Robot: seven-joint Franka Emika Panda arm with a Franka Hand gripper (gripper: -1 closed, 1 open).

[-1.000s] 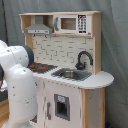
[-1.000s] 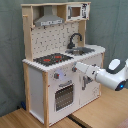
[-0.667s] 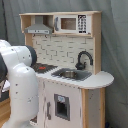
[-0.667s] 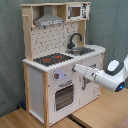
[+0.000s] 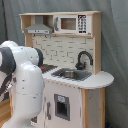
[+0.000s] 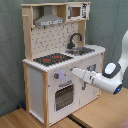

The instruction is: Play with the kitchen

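while the kitchen (image 6: 55, 70) stands upright on a wooden floor (image 6: 100, 112) before a grey curtain (image 5: 114, 45) in both exterior views, the arm (image 6: 102, 80) reaches toward its front panel in the second exterior view; the gripper (image 6: 73, 71) lies near 1 knob (image 6: 57, 76), just beneath the stove top (image 6: 51, 58) edge; its opening cannot be told.
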